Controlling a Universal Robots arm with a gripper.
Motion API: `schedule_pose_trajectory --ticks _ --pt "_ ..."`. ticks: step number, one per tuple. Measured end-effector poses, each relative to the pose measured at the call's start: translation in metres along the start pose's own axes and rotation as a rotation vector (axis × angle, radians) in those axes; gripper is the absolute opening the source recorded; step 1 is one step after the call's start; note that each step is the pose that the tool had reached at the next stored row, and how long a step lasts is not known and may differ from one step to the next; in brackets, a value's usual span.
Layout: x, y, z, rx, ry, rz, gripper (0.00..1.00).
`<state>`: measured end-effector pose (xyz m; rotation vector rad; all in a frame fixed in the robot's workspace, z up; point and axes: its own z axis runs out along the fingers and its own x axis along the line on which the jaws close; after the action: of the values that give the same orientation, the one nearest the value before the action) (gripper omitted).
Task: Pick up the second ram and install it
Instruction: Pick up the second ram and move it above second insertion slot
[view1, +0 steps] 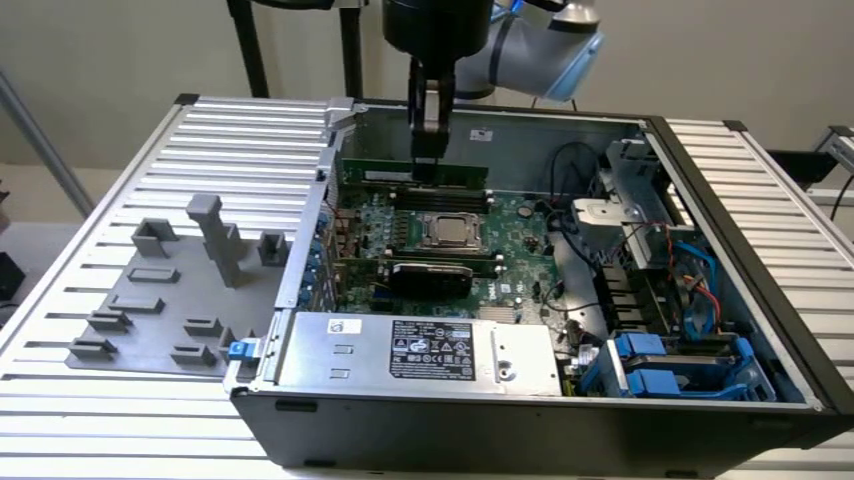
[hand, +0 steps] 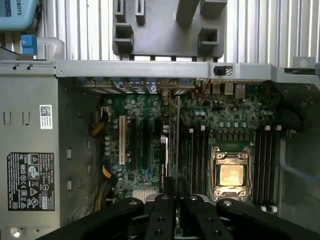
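Scanning from the exterior view's left, you meet a grey parts holder (view1: 174, 300) on the slatted tabletop (view1: 80, 420), then the open computer case (view1: 534, 420). Your claw (view1: 424, 152) is clamped on the second ram (view1: 380, 172), held on edge over the motherboard (view1: 521, 240), just beside the processor socket (view1: 451, 232).

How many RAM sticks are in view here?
2. The held stick sits in the gripper beside the CPU socket; the other stick stands right next to it, apparently seated. More may hide under the gripper.
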<state>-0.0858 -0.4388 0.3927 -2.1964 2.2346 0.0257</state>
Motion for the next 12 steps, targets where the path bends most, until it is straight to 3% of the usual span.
schedule_pose_trajectory --ticks 12 --pt "-0.023 -0.0191 0.0020 0.0187 -0.0003 0.000 0.13"
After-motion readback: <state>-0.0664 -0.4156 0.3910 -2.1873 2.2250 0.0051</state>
